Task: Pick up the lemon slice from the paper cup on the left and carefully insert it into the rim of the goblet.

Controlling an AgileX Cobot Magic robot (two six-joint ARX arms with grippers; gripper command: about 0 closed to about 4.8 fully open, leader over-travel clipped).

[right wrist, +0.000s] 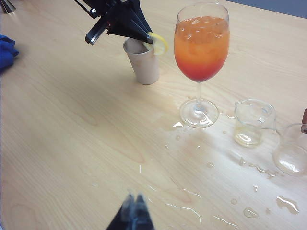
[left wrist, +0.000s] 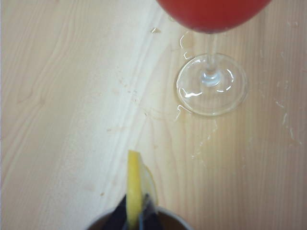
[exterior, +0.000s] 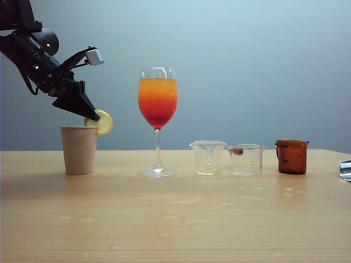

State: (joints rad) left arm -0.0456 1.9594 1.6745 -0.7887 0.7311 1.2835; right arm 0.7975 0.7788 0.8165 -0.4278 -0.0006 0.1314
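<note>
Exterior view had the thin round lemon slice, yellow rind and pale centre, sitting on the rim of the plain beige paper cup, on the side facing the glass, pinched at its edge by the left gripper, whose black fingers were clamped on it from up and to the left. The left wrist camera caught that slice edge-on, upright between the dark fingertips, with the cup's rim curving just beneath them. To the right of the cup, apart from it, stood the tall clear stemmed goblet, upright on its round foot, its drink shading from orange at the top to red at the bottom. Further right sat two short clear glass beakers, touching or very nearly so, then a small amber-brown jug by itself. Spilled droplets glistened on the pale wooden table in front of the goblet and beakers. The right gripper hung over the near part of the table, well away from everything, its fingers pressed together around nothing. A blue cloth peeked in at the edge of the right wrist view.
</note>
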